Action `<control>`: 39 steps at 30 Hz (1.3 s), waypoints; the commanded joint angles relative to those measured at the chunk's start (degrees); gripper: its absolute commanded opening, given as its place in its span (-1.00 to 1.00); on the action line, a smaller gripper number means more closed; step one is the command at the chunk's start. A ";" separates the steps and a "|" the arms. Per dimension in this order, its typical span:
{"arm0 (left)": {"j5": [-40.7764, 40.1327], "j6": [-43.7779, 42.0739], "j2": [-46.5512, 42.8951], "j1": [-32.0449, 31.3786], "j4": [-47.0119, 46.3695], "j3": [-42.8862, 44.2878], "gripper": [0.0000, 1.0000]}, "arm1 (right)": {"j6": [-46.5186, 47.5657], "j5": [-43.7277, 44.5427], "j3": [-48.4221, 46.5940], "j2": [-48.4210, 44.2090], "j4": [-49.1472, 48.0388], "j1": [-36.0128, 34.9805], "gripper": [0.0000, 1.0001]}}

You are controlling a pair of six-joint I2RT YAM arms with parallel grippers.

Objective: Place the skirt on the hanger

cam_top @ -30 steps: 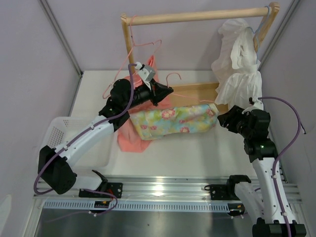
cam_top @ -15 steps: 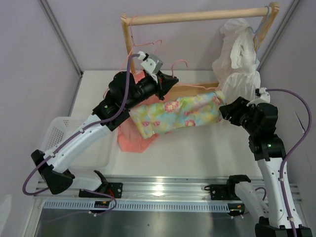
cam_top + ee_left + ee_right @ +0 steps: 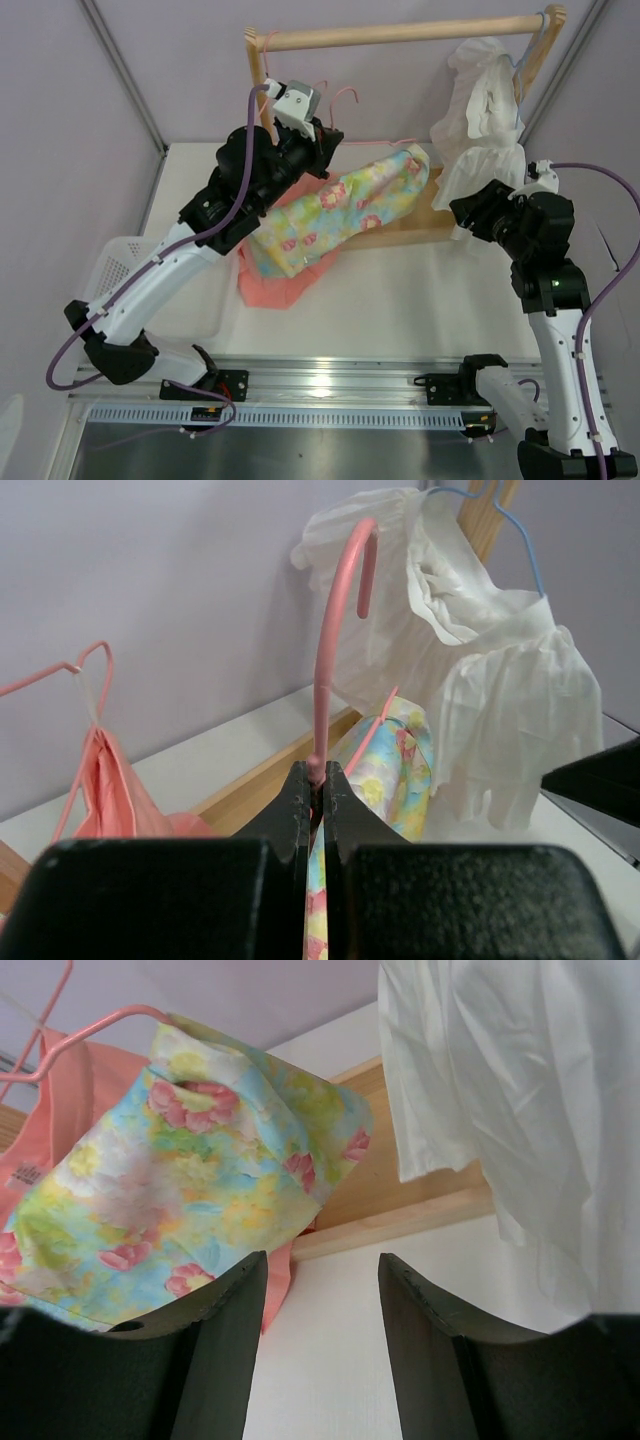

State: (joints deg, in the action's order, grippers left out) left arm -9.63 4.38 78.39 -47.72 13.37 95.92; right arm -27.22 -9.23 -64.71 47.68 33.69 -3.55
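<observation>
The skirt (image 3: 345, 205) is hanging slantwise at centre frame on the pale-pink hanger (image 3: 322, 660), whose neck the raised left gripper (image 3: 312, 780) is pinching tight. The right gripper (image 3: 318, 1295) is hovering half-open and empty beside it.

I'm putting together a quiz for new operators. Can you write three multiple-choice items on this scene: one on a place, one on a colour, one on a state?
1. Where does the white garment hang?
A. at the right end of the rail
B. at the middle of the rail
C. at the left end of the rail

2. What colour is the hanger in the left gripper?
A. blue
B. pink
C. white

3. How is the right gripper?
A. shut on the hanger
B. shut on the white garment
C. open, holding nothing

Answers:
1 A: its hook sits by the rail's right post.
2 B: the pinched hook is pink.
3 C: its fingers stand apart with nothing between them.
</observation>
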 commanded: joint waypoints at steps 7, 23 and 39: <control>-11.46 -1.48 8.88 -0.70 -2.56 15.08 -1.00 | -1.69 -0.78 -5.78 1.80 -0.73 -0.23 0.07; -19.72 -2.80 24.79 0.53 -7.20 33.46 -1.00 | -0.64 -2.37 -7.01 1.89 -0.82 -0.14 0.06; -21.66 -1.92 27.69 1.84 -14.07 35.56 -1.00 | -0.81 -4.04 -6.40 1.63 -1.52 -0.14 0.05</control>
State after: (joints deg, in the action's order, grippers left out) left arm -30.06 2.09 105.80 -46.41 4.67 127.44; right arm -28.45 -11.99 -69.14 49.93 34.04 -3.60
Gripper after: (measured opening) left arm 0.028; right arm 0.528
